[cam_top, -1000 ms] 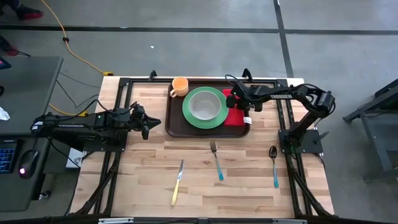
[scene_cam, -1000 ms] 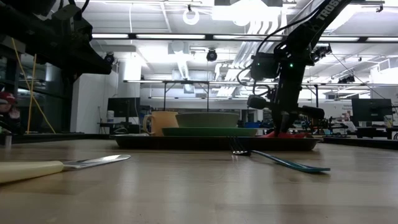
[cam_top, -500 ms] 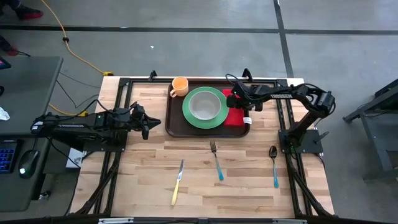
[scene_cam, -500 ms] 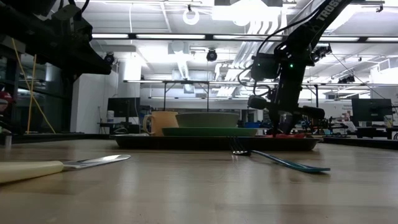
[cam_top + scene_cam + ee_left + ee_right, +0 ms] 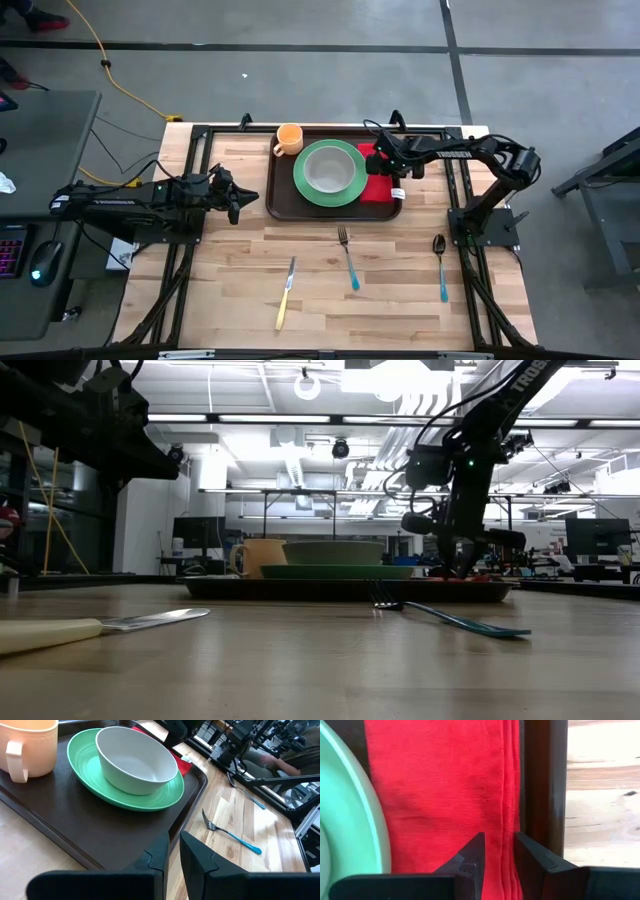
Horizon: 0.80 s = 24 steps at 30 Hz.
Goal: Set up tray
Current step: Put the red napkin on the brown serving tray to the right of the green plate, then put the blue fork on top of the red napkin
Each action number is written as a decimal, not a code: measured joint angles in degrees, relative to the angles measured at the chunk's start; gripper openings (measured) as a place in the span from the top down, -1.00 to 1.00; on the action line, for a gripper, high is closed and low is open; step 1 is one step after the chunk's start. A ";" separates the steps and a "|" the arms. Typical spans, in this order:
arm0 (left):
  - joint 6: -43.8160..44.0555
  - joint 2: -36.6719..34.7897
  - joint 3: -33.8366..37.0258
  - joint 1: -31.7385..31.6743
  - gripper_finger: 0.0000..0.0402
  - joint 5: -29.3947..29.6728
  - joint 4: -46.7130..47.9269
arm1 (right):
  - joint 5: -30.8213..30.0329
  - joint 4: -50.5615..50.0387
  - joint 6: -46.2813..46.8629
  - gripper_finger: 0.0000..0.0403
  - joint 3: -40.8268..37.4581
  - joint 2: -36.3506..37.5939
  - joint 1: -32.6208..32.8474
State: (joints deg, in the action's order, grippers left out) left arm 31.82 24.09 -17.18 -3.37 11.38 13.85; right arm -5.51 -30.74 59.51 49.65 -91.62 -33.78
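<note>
Four items are seen on the tray (image 5: 283, 199) in the high view: an orange mug (image 5: 288, 138) at its far left corner, a green plate (image 5: 328, 173) carrying a white bowl (image 5: 326, 170), and a red napkin (image 5: 379, 187) at the right edge; the tray itself lies at the far middle of the table (image 5: 230, 290). A fork (image 5: 347, 257), a spoon (image 5: 441, 266) and a knife (image 5: 286, 292) are left on the bare wood nearer the front, so the napkin step is judged to be in hand and the cutlery not yet loaded. The right gripper (image 5: 385, 162) is positioned over the napkin; the left gripper (image 5: 236, 196) is parked just left of the tray. In the low view, the right gripper (image 5: 463, 568) is shown low above the tray's right end, and the napkin is reduced to a thin red sliver that is hard to make out. In the left wrist view, the left gripper (image 5: 172, 851) is shown with its fingers a narrow gap apart, holding nothing, near the tray's rim; the mug is cut off by the frame edge. In the right wrist view, the right gripper (image 5: 499, 851) is shown with fingers slightly apart above the napkin's folded edge; no cloth is seen pinched, though contact cannot be confirmed. For the next move, a lift clear of the napkin and a reach toward the cutlery are judged to be required.
</note>
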 joint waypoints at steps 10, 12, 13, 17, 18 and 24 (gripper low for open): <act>0.26 0.01 0.00 0.01 0.62 -0.20 -0.09 | -0.21 -0.37 -1.52 0.63 0.00 3.41 -0.35; 0.36 0.01 0.01 0.00 0.62 -0.41 -0.09 | -0.89 -0.38 -1.70 0.63 0.00 4.47 -0.35; 0.48 0.01 0.00 0.00 0.62 -0.41 -0.10 | -1.30 -0.41 -1.73 0.63 0.00 4.95 -0.35; 0.60 0.01 0.01 0.00 0.62 -0.42 -0.11 | -1.96 -1.16 -2.14 0.63 0.00 6.99 -0.35; 0.60 0.01 0.01 -0.01 0.62 -0.40 -0.10 | -2.14 -1.53 -2.11 0.63 0.00 7.53 -0.35; 0.65 0.05 0.00 0.01 0.62 -0.40 -0.07 | -3.88 -4.86 -2.06 0.63 0.00 10.86 0.08</act>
State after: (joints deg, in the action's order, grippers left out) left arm 32.47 24.14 -17.18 -3.36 10.97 13.78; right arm -9.38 -35.60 57.44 49.65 -80.76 -33.70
